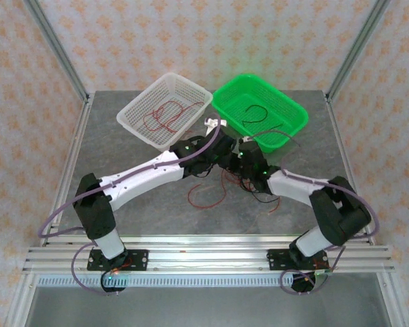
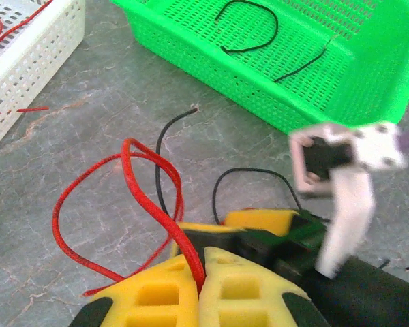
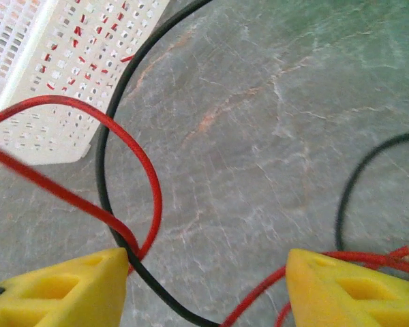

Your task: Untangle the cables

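Tangled cables on the table, between the 2 arms — both end effectors at the knot.
Red cable loops out from the left end effector, which is clamped on it, long axis toward the baskets. Right end effector has its fingers apart, with 1 red-black crossing between them. 2 baskets — white basket holds red strands, number unclear; green basket holds 2 black.
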Tool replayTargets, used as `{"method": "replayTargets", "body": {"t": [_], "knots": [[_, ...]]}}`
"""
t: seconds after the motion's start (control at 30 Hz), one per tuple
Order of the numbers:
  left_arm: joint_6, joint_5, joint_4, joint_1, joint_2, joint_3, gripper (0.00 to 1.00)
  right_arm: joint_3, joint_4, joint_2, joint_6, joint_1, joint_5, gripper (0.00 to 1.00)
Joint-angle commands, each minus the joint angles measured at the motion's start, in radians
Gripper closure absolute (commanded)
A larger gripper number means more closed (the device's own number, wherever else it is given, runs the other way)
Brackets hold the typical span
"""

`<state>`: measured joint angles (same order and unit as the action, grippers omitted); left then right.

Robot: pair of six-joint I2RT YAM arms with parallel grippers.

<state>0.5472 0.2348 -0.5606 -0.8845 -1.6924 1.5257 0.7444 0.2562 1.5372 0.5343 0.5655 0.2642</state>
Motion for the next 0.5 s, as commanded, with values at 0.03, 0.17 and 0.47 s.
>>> {"method": "replayTargets", "body": {"t": [0.03,0.17,0.47], "knots": [[-0.018,-0.022,-0.016,-0.014,0.045,0.039,1.0,0.067,0.107,0.061,-0.03,-0.006,0.024,0.38],[-0.015,-0.027,-0.013,-0.019,0.06,0.036,1.0,0.091,0.132,0.107,-0.015,-0.006,0.027,0.4],[-0.029,-0.006,-0.041,-0.029,0.122,0.083,1.0,0.109,0.107,0.225,-0.002,-0.006,-0.04,0.57]]}}
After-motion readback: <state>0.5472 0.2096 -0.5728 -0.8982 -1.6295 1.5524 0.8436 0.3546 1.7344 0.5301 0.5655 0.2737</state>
